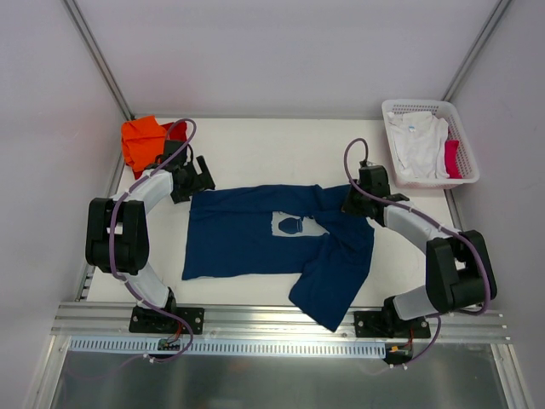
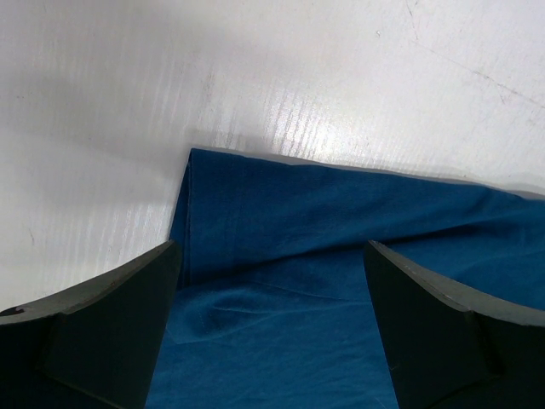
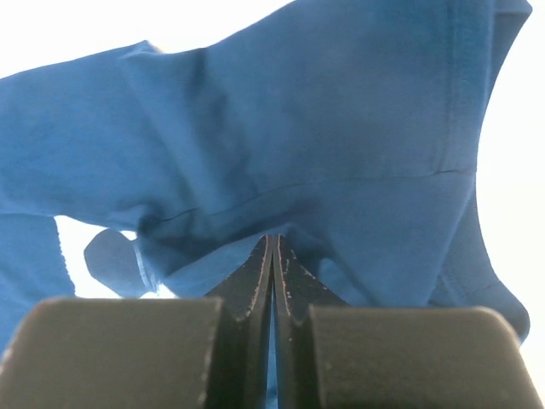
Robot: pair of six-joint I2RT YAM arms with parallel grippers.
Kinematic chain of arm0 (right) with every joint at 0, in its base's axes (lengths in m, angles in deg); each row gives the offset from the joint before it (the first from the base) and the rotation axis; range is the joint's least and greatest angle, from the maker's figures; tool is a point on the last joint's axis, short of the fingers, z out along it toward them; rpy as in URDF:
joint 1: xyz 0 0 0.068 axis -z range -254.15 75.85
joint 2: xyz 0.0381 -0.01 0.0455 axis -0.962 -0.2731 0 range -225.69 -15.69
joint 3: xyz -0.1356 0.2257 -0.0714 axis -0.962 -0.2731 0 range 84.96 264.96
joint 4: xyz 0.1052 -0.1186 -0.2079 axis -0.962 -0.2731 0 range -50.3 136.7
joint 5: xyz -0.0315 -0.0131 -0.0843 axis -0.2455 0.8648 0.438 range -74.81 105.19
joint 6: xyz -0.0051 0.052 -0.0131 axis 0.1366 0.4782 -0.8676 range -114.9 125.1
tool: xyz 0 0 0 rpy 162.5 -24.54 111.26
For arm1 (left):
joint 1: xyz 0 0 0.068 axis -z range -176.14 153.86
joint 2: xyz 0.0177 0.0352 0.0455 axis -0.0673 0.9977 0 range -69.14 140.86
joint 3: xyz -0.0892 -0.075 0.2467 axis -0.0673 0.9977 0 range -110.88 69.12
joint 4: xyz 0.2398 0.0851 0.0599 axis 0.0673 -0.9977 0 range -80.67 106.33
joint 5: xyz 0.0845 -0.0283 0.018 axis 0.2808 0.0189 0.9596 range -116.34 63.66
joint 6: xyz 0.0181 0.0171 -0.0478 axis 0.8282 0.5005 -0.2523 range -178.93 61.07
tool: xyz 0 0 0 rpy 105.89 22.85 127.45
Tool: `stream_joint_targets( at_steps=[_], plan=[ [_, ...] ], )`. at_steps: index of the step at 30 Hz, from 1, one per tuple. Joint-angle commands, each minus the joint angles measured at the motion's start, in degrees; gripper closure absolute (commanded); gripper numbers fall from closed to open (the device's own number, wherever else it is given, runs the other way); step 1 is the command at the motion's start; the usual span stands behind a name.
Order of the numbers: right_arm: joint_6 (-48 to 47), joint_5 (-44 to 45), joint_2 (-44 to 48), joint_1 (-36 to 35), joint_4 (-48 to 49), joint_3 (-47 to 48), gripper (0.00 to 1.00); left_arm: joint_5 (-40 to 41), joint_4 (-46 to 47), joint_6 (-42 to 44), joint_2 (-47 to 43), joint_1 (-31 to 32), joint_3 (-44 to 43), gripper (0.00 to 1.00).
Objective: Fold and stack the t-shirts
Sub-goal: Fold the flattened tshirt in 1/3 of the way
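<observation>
The navy t-shirt [image 1: 247, 234] lies spread across the table's middle, its pale chest print [image 1: 289, 225] facing up and its right part folded down toward the front edge. My left gripper [image 1: 197, 181] is open over the shirt's far-left corner, the cloth [image 2: 281, 281] lying between its fingers. My right gripper [image 1: 352, 204] is shut on the navy shirt's far-right part, a thin fold of cloth [image 3: 341, 153] pinched between its tips [image 3: 273, 243]. An orange t-shirt [image 1: 140, 139] over a red one lies at the far left. A white t-shirt [image 1: 417, 141] lies in the basket.
The white lattice basket [image 1: 464, 146] stands at the far right and also holds a pink-red cloth [image 1: 452, 158]. Walls enclose the table at the back and sides. An aluminium rail [image 1: 281, 317] runs along the front edge by the arm bases.
</observation>
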Motion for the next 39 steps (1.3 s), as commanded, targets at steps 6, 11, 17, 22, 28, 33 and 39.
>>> stream_joint_targets(
  at_steps=[6,11,17,22,28,33,39],
  plan=[
    [-1.21,-2.99,-4.75,1.79,6.65,-1.18,1.00,-1.06,0.56,1.37,-0.93,0.52,-0.16,0.11],
    [-1.74,-4.22,-8.44,2.49,8.68,-0.21,1.00,-0.97,0.56,1.37,-0.67,0.52,-0.16,0.11],
    [-0.52,-6.24,-9.86,2.41,9.83,-0.29,1.00,-0.97,0.56,1.37,-0.49,0.52,-0.25,0.11],
    [0.10,-6.51,-5.12,2.14,9.04,-3.10,1.00,-1.23,0.56,1.28,0.04,0.52,-0.43,0.11],
    [1.24,-6.77,0.24,0.74,7.19,-6.09,1.00,-1.23,0.65,1.19,-0.14,0.43,-0.34,0.12],
    [2.12,-5.80,5.78,-2.07,5.70,-8.46,1.00,-1.50,0.65,1.19,-0.14,0.52,-0.34,0.13],
    [3.79,-5.11,9.56,-6.64,2.18,-9.61,1.00,-1.58,0.74,1.10,-0.40,0.52,-0.16,0.13]
  ],
)
